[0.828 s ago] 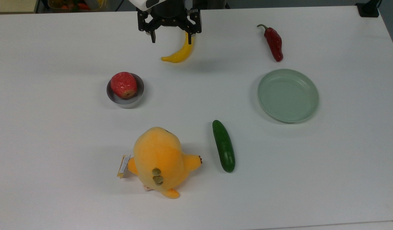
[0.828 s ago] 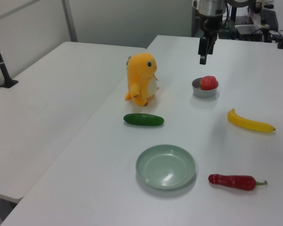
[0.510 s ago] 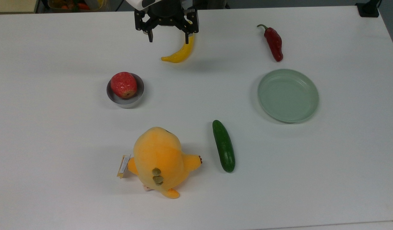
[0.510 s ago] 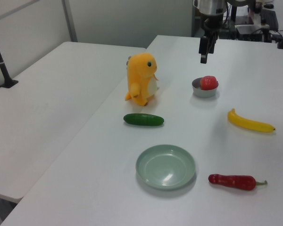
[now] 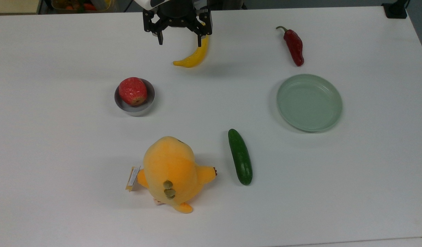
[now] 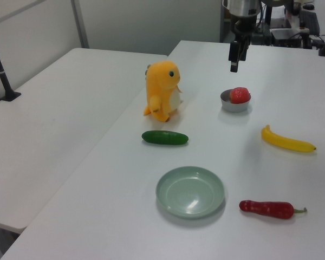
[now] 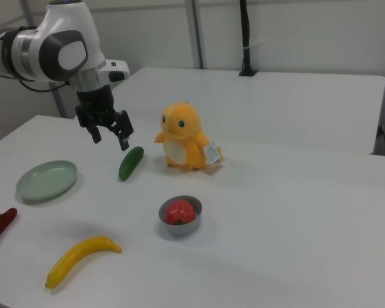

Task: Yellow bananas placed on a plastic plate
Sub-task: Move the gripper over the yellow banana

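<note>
A slim, curved yellow banana point(image 5: 194, 56) lies flat on the white table near the top view's upper middle; it also shows as the banana point(image 6: 287, 142) and the banana point(image 7: 77, 256). The pale green plate point(image 5: 309, 103) sits bare at the top view's right, also seen as the plate point(image 6: 190, 192) and the plate point(image 7: 46, 180). My gripper point(image 5: 179, 43) hangs open and holds nothing. In the top view its right finger overlaps the banana's upper end. The right view has the gripper point(image 7: 110, 141) well above the table, apart from the banana.
A red apple point(image 5: 132, 91) sits in a small grey metal bowl point(image 5: 137, 110). A dark green cucumber point(image 5: 240, 156), an orange-yellow plush toy point(image 5: 171, 171) and a red pepper point(image 5: 294, 46) lie around the table.
The open gripper has shifted slightly toward the top view's upper left. The banana and the other things have stayed put.
</note>
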